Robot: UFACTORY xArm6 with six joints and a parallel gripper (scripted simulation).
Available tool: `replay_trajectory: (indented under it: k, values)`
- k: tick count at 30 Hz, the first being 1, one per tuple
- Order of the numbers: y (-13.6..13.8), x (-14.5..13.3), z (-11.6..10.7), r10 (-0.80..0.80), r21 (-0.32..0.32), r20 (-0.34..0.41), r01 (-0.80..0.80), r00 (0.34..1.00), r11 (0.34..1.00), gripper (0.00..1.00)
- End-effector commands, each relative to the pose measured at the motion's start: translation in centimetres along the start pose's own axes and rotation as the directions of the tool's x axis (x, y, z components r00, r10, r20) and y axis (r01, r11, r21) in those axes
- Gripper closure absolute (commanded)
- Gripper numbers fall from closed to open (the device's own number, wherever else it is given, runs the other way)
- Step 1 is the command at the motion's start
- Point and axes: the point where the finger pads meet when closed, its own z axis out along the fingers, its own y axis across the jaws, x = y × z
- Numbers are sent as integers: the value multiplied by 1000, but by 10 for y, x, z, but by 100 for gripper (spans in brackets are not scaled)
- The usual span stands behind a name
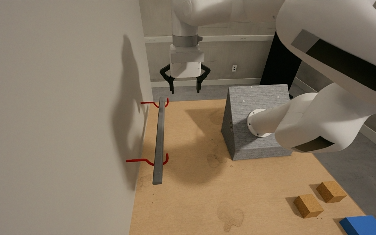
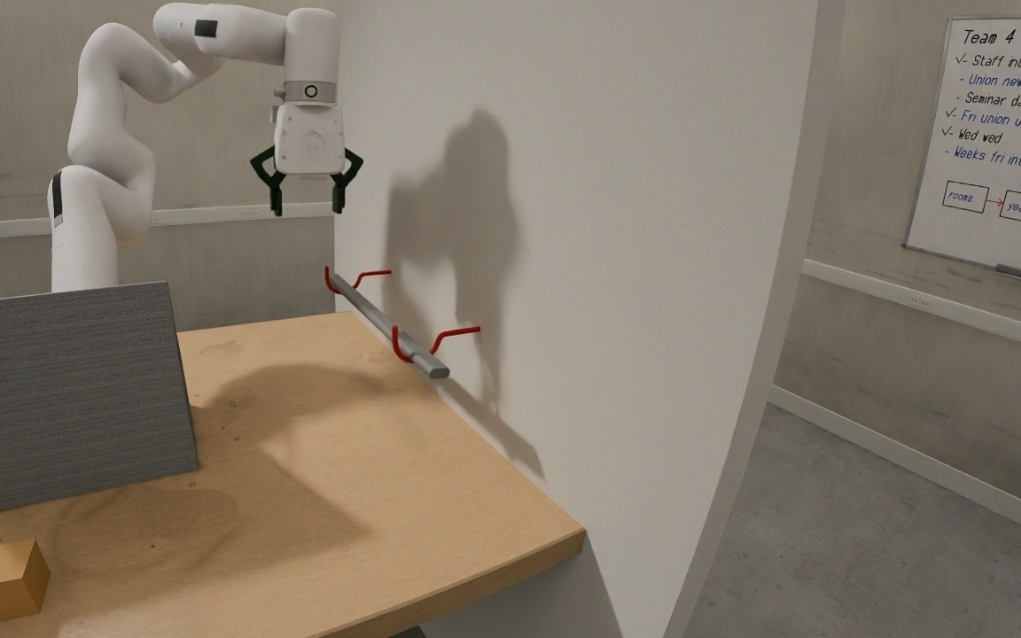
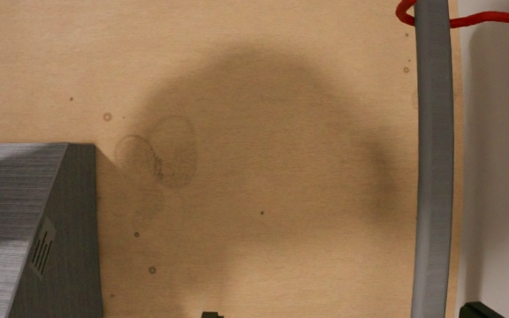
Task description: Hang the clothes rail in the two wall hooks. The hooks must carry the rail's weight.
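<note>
The hanging looks all but finished. The long grey rail with a flattened section (image 1: 159, 134) (image 2: 379, 321) (image 3: 435, 159) lies across both bent red wall hooks, the hook at the rail's far end as the top view shows it (image 1: 167, 101) (image 2: 328, 279) and the hook near its other end (image 1: 165, 160) (image 2: 397, 345) (image 3: 471, 21). It sits in the dip of each, behind the upturned tips, and looks close to level. Nothing else is seen bearing it: it hangs above the pale wooden surface (image 1: 195, 201) (image 2: 387, 539) (image 3: 259, 132), just out from the pale upright wall panel (image 1: 52, 117) (image 2: 641, 237) (image 3: 497, 177). So the hooks appear to carry its weight, though the pictures cannot prove how firmly.

What is left, I judge, is little: keep the arm away and let the rail rest.

The black two-fingered pincer (image 1: 185, 91) (image 2: 307, 211) stands wide, with nothing between its fingers. The rail is below it and off to its wall side, apart from both fingers. The hooks likewise lie lower than the pincer.
</note>
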Motion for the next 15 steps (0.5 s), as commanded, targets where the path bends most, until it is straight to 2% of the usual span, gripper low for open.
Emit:
replay_trajectory:
  k: [1, 15]
  values:
    - [-4, 0, -4, -1, -3, 2, 1, 1000, 1000, 0]
    - [-24, 0, -15, -1, -3, 3, 1, 1000, 1000, 0]
